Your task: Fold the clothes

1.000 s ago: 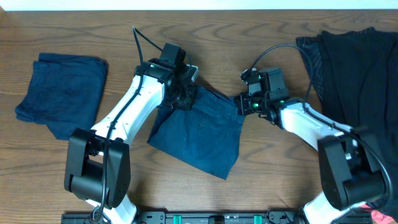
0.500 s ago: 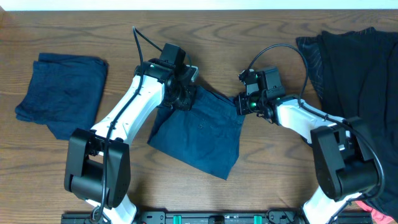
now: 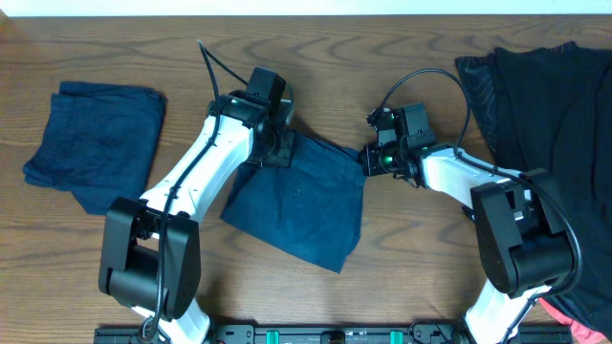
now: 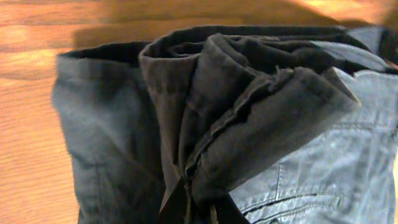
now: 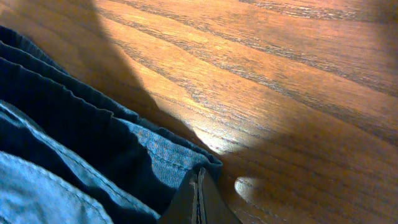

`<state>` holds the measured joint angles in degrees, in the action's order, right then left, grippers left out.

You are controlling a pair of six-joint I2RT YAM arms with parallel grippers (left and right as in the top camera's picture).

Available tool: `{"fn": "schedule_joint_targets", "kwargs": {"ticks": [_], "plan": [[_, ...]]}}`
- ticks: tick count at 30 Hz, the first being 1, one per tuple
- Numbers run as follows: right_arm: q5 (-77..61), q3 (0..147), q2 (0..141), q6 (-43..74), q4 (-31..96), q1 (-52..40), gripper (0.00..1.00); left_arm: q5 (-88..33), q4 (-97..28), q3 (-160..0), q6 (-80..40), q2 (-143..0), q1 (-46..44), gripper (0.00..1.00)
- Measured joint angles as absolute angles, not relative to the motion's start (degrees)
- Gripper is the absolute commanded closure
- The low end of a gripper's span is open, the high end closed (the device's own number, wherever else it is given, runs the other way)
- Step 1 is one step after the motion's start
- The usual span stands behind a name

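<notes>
Overhead view: the blue denim garment [image 3: 296, 205] lies at the centre of the wooden table [image 3: 430, 277], partly folded, with its upper edge stretched between the two arms. The left gripper [image 3: 275, 150] is at the upper left corner of that edge and the right gripper [image 3: 367, 161] is at the upper right corner. A folded navy garment [image 3: 96, 143] rests well apart at the left, and a black clothing pile [image 3: 545, 115] waits at the right. Left wrist view: the left gripper [image 4: 194, 190] has its fingers pressed together on a bunched roll of the denim garment [image 4: 267, 106], with the layers gathered above the tips. Right wrist view: the right gripper [image 5: 200, 180] has its fingers together on the corner of the hem of the denim garment [image 5: 74, 143], with bare table [image 5: 280, 93] just beyond. Step in hand, as judged: both arms grip the top edge to make a fold of the centre garment. The next move calls for the left gripper to open and then take a new grip; an uneven grip may skew the fold.
</notes>
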<state>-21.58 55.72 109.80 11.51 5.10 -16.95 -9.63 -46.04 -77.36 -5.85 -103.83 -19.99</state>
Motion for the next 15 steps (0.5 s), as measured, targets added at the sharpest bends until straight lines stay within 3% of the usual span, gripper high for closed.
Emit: {"fn": "schedule_joint_targets", "kwargs": {"ticks": [15], "plan": [[-20.86, 56.64, 109.78, 11.05, 7.81, -16.95, 0.99, -4.29, -41.54, -77.34, -16.45, -103.83, -19.99, 0.94]]}}
